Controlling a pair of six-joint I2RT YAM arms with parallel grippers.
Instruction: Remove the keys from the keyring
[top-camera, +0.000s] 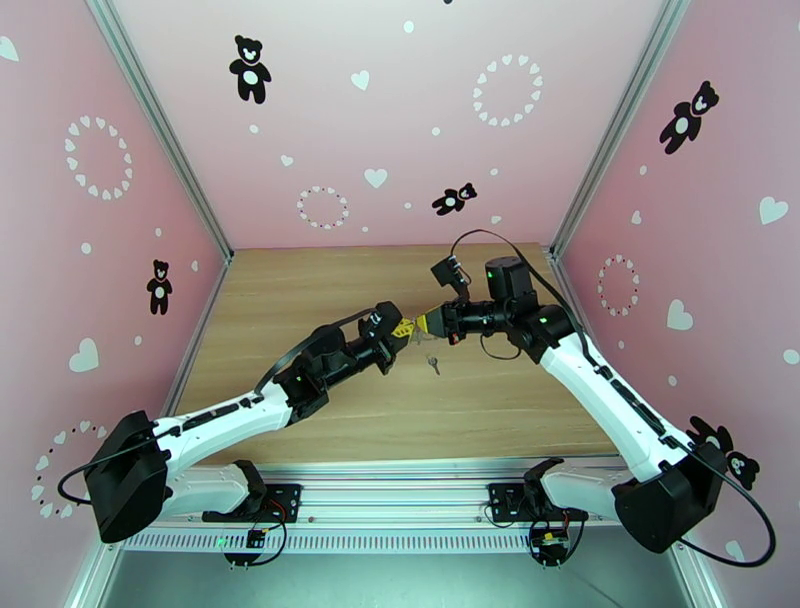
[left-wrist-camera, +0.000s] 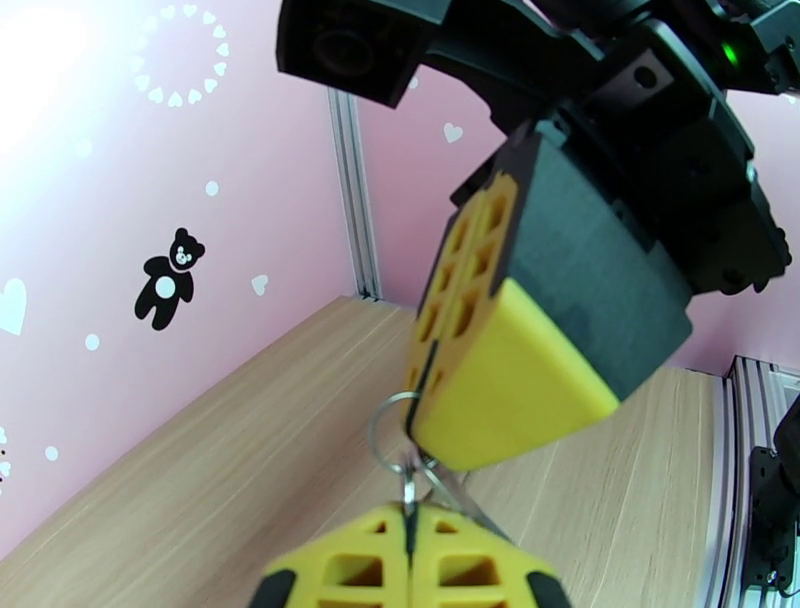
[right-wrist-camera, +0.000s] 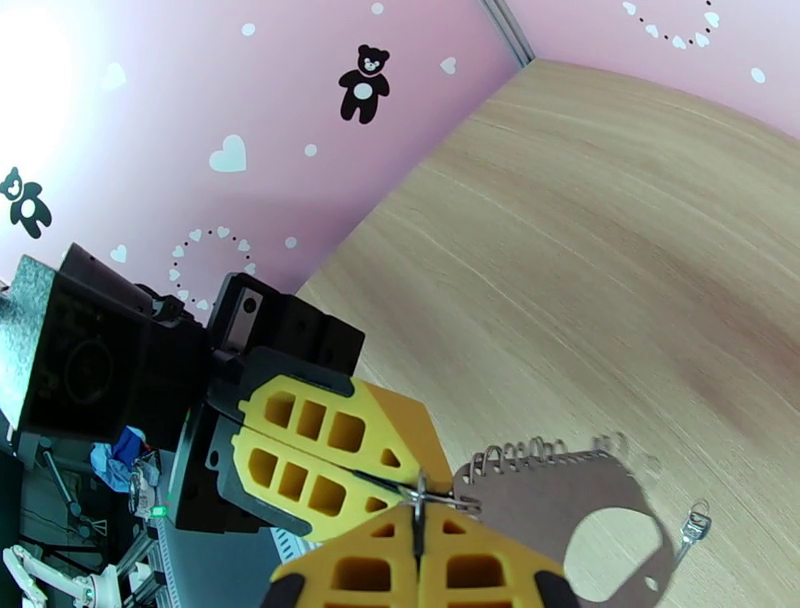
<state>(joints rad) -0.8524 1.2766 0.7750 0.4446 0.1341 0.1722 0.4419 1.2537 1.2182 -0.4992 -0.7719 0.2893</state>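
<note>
Above the middle of the table my left gripper (top-camera: 404, 328) and right gripper (top-camera: 427, 324) meet tip to tip. The keyring (right-wrist-camera: 560, 495), a pinkish-grey loop with a silvery coil along its top, hangs from the right gripper (right-wrist-camera: 418, 545), which is shut on its metal ring (left-wrist-camera: 385, 425). In the left wrist view my left gripper (left-wrist-camera: 410, 555) is shut on a thin metal piece (left-wrist-camera: 408, 492) on that ring; it looks like a key seen edge-on. A loose key (top-camera: 433, 363) lies on the wood just below the grippers, and is also the small key (right-wrist-camera: 693, 525) in the right wrist view.
The wooden table (top-camera: 300, 300) is walled in by pink panels at the left, back and right. Both arms reach in from the near edge, and a black cable loops over the right arm (top-camera: 590, 370).
</note>
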